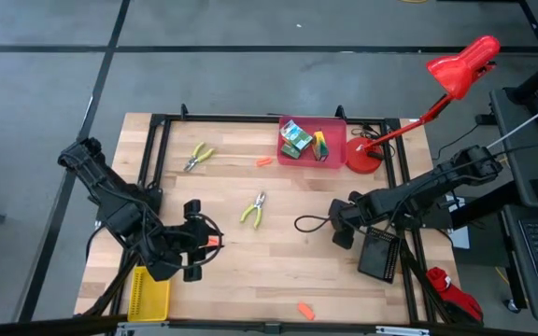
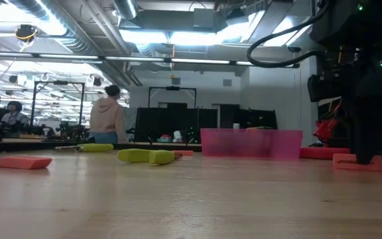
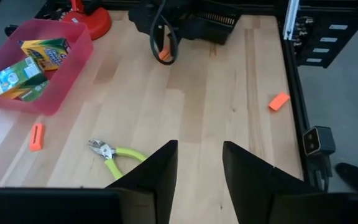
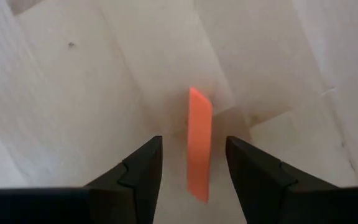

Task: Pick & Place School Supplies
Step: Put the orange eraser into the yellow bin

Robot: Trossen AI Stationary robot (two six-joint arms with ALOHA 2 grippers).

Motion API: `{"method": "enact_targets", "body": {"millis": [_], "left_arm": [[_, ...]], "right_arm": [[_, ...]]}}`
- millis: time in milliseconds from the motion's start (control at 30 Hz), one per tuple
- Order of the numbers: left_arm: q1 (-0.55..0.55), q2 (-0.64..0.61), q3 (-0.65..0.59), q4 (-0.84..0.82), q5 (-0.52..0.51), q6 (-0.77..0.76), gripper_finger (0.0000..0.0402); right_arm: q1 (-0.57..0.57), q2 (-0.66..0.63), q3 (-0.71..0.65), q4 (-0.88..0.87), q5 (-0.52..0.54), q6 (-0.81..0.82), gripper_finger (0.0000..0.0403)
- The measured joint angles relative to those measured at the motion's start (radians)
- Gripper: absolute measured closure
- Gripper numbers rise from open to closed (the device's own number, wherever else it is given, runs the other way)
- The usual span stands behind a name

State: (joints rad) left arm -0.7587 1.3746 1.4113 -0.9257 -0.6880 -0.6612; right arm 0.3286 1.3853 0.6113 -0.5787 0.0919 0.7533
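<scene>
My right gripper (image 4: 192, 142) is open and points down over an orange stubby stick (image 4: 199, 143) lying flat on the wood. Its fingers stand on either side of the stick with gaps showing. In the high view the right gripper (image 1: 344, 224) hides that stick. My left gripper (image 3: 199, 146) is open and touches nothing; it hovers near the table's left-near part (image 1: 194, 241), with another orange stick (image 1: 213, 241) beside it. One pair of pliers (image 1: 254, 209) lies mid-table and a second pair (image 1: 197, 156) toward the far left. Crayon boxes (image 1: 297, 138) lie in the red bin (image 1: 334, 131).
More orange sticks lie near the far middle (image 1: 264, 161) and the near edge (image 1: 304, 311). A yellow bin (image 1: 148, 291) sits at the near left corner and a black bin (image 1: 379, 254) at the right. A red desk lamp (image 1: 367, 154) stands beside the red bin. A black cable loop (image 1: 311, 224) lies by the right gripper.
</scene>
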Motion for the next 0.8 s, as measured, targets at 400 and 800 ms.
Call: {"method": "enact_targets", "body": {"millis": [400, 800], "left_arm": [[-0.008, 0.0, 0.0, 0.0, -0.032, -0.014, 0.0312], [-0.008, 0.0, 0.0, -0.021, -0.051, -0.022, 0.0339]], "right_arm": [[0.0, 0.0, 0.002, -0.003, -0.003, 0.052, 0.0373], [0.106, -0.023, 0.002, 0.104, -0.066, 0.242, 0.038]]}}
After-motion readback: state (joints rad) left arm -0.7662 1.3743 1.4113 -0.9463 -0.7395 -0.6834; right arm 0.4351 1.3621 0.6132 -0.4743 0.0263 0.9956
